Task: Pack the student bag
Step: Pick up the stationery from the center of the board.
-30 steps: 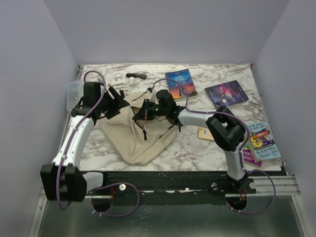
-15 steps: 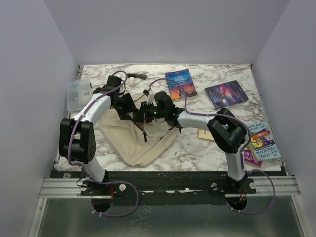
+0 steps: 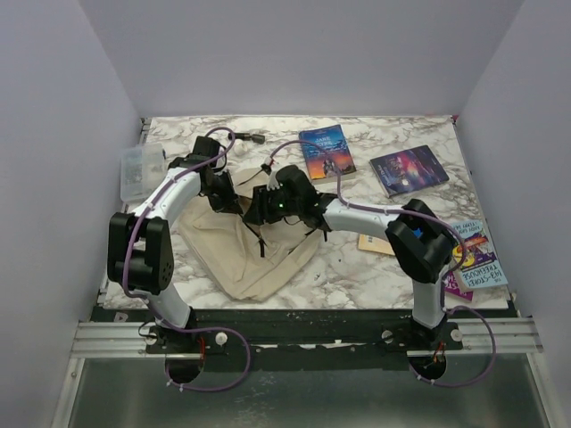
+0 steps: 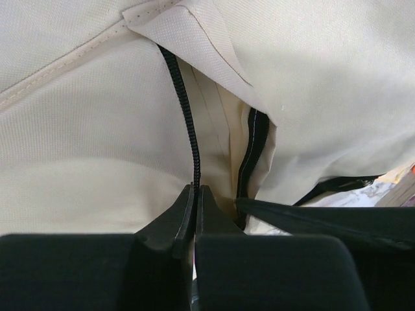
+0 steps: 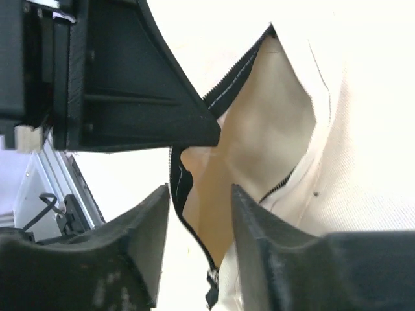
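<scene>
The student bag, soft beige canvas with black zippers, lies flat on the marble table left of centre. My left gripper is at its top opening; in the left wrist view the left gripper is shut on the bag's black zipper edge. My right gripper sits right beside it, facing it. In the right wrist view the right gripper stands open, the other zipper edge passing loose between its fingers. The bag's opening gapes, showing the beige lining.
A blue book and a dark book lie at the back of the table. Colourful books lie at the right edge, a tan flat item beside the right arm. A clear plastic box stands at the left edge.
The left arm came down to the bag's opening and its jaws closed on the zipper edge. The right gripper's jaws opened and let go of the bag.
</scene>
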